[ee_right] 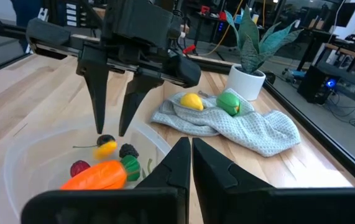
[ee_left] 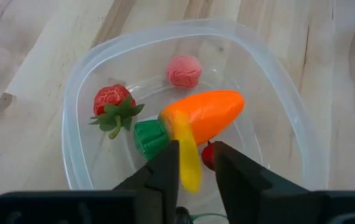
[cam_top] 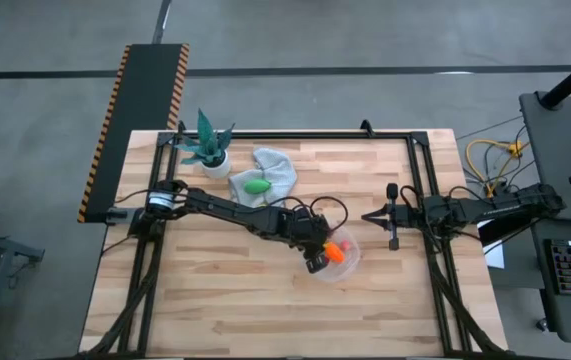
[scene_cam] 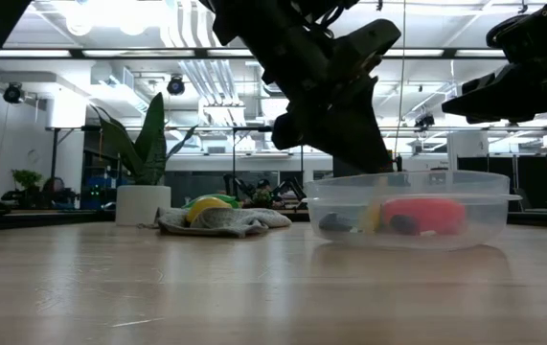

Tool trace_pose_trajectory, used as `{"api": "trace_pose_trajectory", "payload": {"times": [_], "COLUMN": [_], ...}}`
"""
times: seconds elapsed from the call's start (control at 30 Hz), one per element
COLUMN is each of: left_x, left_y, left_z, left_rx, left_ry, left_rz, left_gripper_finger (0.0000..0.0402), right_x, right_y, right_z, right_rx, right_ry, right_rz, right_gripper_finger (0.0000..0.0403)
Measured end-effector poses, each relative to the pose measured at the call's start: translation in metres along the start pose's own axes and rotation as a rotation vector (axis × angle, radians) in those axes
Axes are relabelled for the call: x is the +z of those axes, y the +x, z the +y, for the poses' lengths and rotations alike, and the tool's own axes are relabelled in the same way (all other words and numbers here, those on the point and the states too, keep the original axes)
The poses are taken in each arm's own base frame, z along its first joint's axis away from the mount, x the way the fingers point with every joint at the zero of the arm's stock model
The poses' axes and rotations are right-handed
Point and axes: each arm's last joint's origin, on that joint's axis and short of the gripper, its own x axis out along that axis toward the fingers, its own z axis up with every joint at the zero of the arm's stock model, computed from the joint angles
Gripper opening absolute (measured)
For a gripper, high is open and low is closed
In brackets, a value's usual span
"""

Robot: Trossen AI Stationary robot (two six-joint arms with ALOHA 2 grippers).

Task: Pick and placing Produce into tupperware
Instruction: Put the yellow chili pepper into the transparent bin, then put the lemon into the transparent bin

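Parted over the tupperware [ee_left: 78, 93], the left gripper [ee_left: 196, 165] held nothing; a yellow-orange sliver [ee_left: 188, 163] lay between its fingers, beside the carrot [ee_left: 205, 115]. Right gripper [ee_right: 189, 152] hung closed nearby. Lemon [ee_right: 191, 101] and green piece [ee_right: 229, 102] rested on the grey cloth [ee_right: 252, 130] beside the potted plant [ee_right: 252, 56].

Left pincer [ee_right: 112, 127] over tupperware [cam_top: 349, 262] mouth

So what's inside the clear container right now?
The clear container holds an orange carrot, a strawberry, a pink berry and a falling yellow sliver. The left gripper partly covers a dark red piece behind it.
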Motion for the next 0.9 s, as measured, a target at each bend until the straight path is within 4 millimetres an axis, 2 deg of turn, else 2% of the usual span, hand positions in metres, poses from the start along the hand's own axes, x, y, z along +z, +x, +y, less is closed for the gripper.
{"api": "trace_pose_trajectory", "payload": {"times": [0.17, 0.3, 0.47, 0.73, 0.8, 0.9], "left_x": [0.001, 0.001, 0.005, -0.002, -0.003, -0.002], "left_y": [0.000, -0.002, -0.023, -0.065, -0.068, -0.069], "left_z": [-0.001, -0.001, 0.002, 0.022, 0.028, 0.040], "left_rx": [-0.007, -0.005, 0.053, 0.363, 0.425, 0.420], "left_ry": [0.014, 0.034, 0.080, 0.121, 0.132, 0.096], "left_rz": [-0.012, -0.008, 0.036, 0.144, 0.162, 0.217], "left_gripper_finger": [0.0127, 0.0135, 0.0136, 0.0136, 0.0136, 0.0138], "right_x": [0.000, -0.001, -0.001, -0.001, -0.001, -0.001], "right_y": [0.000, 0.000, 0.000, 0.000, 0.000, 0.000], "right_z": [0.000, 0.000, 0.000, 0.000, 0.000, 0.000], "right_rx": [0.001, 0.001, 0.002, 0.002, 0.002, 0.002], "right_ry": [-0.001, -0.001, 0.014, 0.025, 0.024, 0.025], "right_rz": [0.004, 0.008, 0.015, 0.013, 0.013, 0.013], "right_gripper_finger": [0.0009, 0.0009, 0.0009, 0.0009, 0.0009, 0.0009]}}
